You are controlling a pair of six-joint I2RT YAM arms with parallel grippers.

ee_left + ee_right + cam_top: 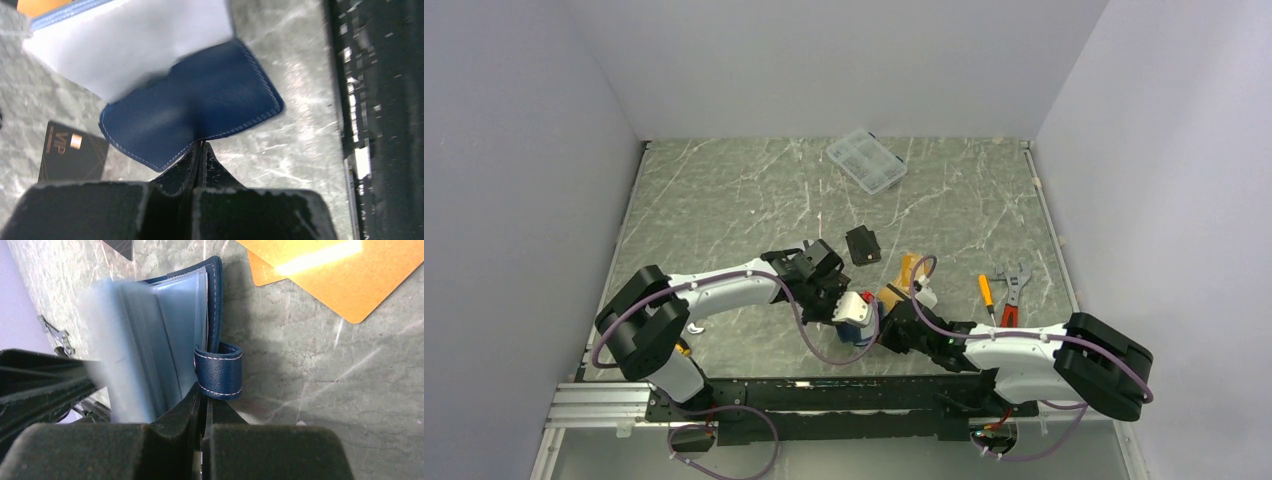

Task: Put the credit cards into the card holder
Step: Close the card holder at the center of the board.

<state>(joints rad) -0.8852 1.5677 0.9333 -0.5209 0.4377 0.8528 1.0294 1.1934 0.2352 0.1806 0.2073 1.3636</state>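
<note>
Where the arms meet over the bench [724, 200], the wallet [855, 334] sits between them. Left wrist: the left fingers [176, 176] pinch its navy cover, with a black card [70, 155] nearby. Right wrist: the right fingers [181, 411] clamp its edge by the snap tab [218, 371], with orange cards [320, 275] beside it. They are opening it, I judge; next, one arm must let go and fetch a card.

Marbled table [724, 200] carries clear box [866, 161], black card [862, 245], orange cards [350, 285].

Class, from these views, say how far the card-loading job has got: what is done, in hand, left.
Done: the card holder is open, its sleeves fanned. In hand: the left hand and right hand each pinch its edge. Left: the black card and orange cards lie on the table, outside it; none visibly inside.
</note>
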